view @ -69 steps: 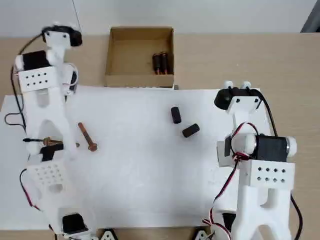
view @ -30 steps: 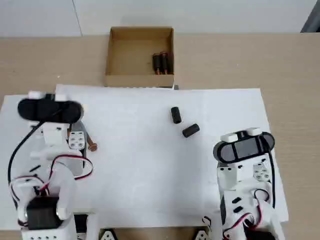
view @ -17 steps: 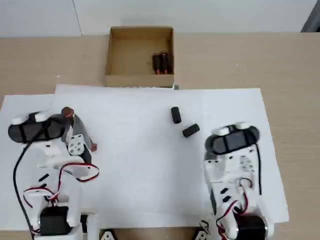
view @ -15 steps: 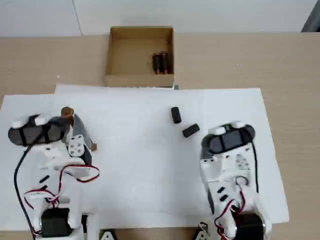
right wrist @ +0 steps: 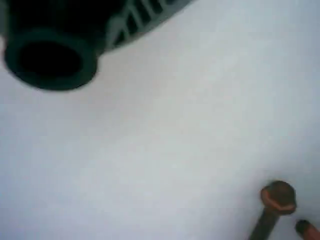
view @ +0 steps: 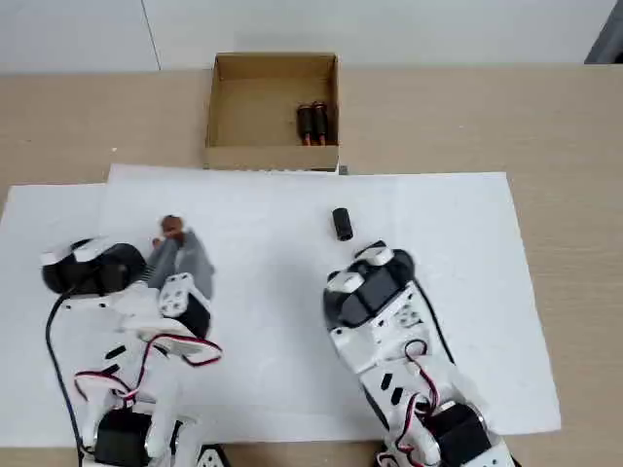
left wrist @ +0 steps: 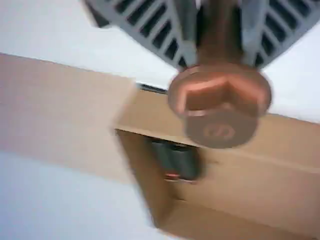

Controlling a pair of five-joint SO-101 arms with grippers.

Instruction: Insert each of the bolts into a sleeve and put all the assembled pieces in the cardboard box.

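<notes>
A copper-coloured hex-head metal bolt point(left wrist: 220, 102) is gripped by its shank between the closed fingers of the left end effector point(view: 175, 248). It is held raised over the left part of the white paper sheet point(view: 282, 321), with its head pointing toward the open brown cardboard box point(view: 273, 156). A short black cylindrical sleeve point(right wrist: 50, 59) is clamped in the right end effector point(view: 373, 263) near the middle of the sheet, and its open bore is seen in the right wrist view.

The step in hand is judged to be the mating of these two parts. It is best done with the shank and the bore brought onto one line before any push is made, and the parts then eased together slowly so that nothing is levered out of a grip. Both the head and the threaded end project past the fingers, and the threaded end would have to be offered to the bore. How much of that end is free cannot be told.

A second sleeve point(view: 342, 223) lies on the paper between the right arm and the box. Two dark assembled pieces point(view: 311, 122) rest inside the box by its right wall.

The paper is laid flat on a light wooden table point(view: 565, 126), and the box stands just past its far edge. A pale wall point(view: 389, 24) is seen behind the table.
</notes>
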